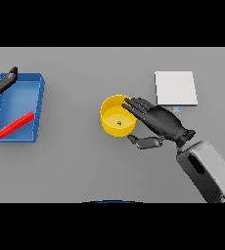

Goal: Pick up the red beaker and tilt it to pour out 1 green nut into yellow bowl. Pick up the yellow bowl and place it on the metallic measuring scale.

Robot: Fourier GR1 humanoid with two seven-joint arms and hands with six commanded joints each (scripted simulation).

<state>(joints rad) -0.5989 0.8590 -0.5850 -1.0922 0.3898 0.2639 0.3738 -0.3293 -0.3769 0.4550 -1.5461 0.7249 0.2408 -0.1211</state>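
Here the red beaker (15,125) lies flat, long axis diagonal, in the blue tray (36,85).

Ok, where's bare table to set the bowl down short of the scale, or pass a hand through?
Bare table lies between the blue tray and yellow bowl, and all along the near edge. It is crowded at the bowl, where the right robot hand spreads over its rim, beside the scale. The left robot hand sits at the tray's far corner.

One yellow bowl (117,117), one green nut (119,123), one red beaker (15,125), one blue tray (38,97), one scale (175,88).
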